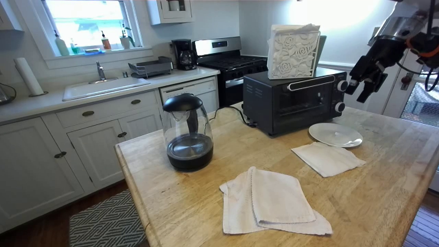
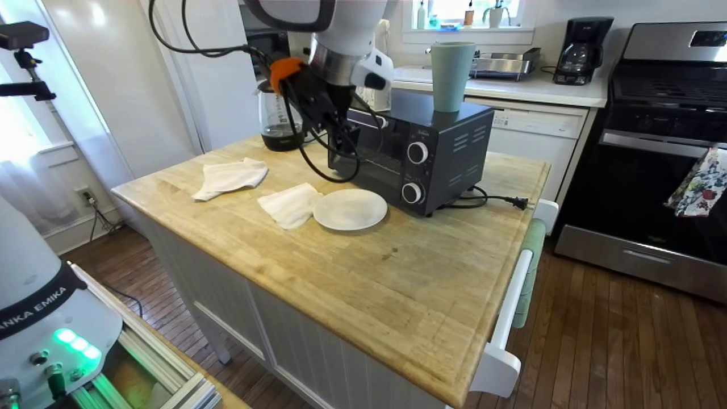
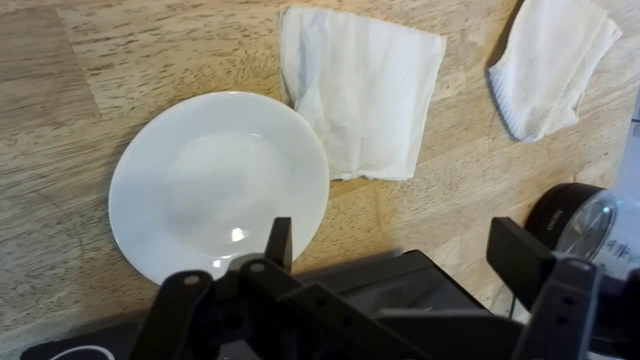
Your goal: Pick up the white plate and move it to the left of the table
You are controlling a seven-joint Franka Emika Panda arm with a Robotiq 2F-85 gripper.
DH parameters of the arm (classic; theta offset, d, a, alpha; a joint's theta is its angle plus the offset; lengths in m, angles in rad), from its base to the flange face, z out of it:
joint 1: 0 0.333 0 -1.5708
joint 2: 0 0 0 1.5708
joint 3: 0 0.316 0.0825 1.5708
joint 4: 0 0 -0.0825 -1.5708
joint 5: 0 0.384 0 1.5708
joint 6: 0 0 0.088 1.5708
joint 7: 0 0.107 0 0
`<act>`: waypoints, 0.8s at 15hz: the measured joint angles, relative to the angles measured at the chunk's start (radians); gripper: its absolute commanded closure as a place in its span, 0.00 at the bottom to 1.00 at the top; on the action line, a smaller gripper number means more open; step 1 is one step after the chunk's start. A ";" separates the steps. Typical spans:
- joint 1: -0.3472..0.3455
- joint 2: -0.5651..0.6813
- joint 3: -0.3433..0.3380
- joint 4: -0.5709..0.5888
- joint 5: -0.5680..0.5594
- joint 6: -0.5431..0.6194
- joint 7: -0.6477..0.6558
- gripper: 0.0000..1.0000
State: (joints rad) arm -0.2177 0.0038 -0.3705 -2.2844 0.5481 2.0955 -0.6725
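Observation:
The round white plate [image 1: 335, 134] lies flat on the light-wood table [image 1: 247, 151], in front of the black toaster oven. It also shows in an exterior view [image 2: 350, 210] and at the left of the wrist view [image 3: 220, 175]. Its rim meets the edge of a folded white napkin [image 3: 362, 100]. My gripper [image 1: 356, 92] is in the air above the table, near the oven's knob end and higher than the plate. In the wrist view the gripper [image 3: 392, 245] has its two fingers wide apart with nothing between them. The left finger overlaps the plate's rim in that view only.
The toaster oven [image 2: 420, 153] stands close behind the plate, with a white napkin holder [image 1: 293, 51] and a green cup [image 2: 452, 76] on top. A glass kettle [image 1: 188, 151] and a folded cloth [image 1: 274, 202] are farther along the table. A power cord [image 2: 483, 199] lies beside the oven.

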 measured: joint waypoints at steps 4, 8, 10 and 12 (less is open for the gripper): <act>-0.037 0.079 0.010 0.006 0.044 0.033 -0.058 0.00; -0.038 0.069 0.020 0.008 0.044 0.033 -0.058 0.00; -0.038 0.068 0.021 0.008 0.044 0.033 -0.058 0.00; -0.043 0.071 0.026 0.009 0.044 0.028 -0.058 0.00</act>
State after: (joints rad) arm -0.2605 0.0743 -0.3450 -2.2751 0.5924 2.1233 -0.7303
